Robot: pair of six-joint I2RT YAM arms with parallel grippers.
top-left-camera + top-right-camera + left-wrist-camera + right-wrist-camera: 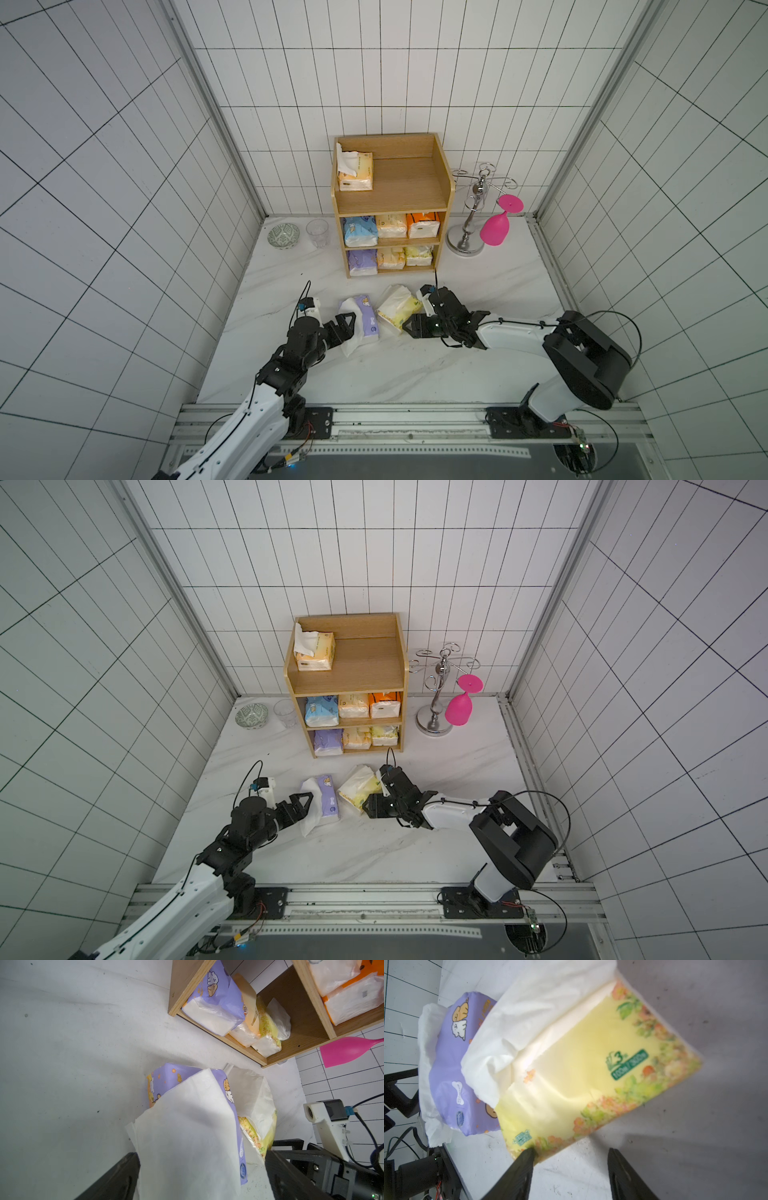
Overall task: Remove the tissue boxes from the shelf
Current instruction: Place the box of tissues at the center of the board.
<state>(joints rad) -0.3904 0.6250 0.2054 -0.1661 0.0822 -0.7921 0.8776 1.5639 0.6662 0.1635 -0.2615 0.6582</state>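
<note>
The wooden shelf (409, 183) (368, 663) (295, 1012) stands at the back. It holds one pale orange tissue pack (355, 172) on top, three on the middle tier and three on the bottom tier. A purple pack (365, 318) (326, 798) (166, 1080) (452, 1076) and a yellow pack (399, 309) (359, 789) (581, 1076) lie on the table in front. My left gripper (347, 328) (199, 1159) is open, with the purple pack's loose white tissue between its fingers. My right gripper (415, 324) (570, 1150) is open at the right of the yellow pack, one fingertip touching its corner.
A silver cup stand (469, 232) with a pink glass (494, 228) hanging upside down stands right of the shelf. A clear tumbler (317, 230) and a patterned bowl (284, 235) sit left of it. Tiled walls close in three sides.
</note>
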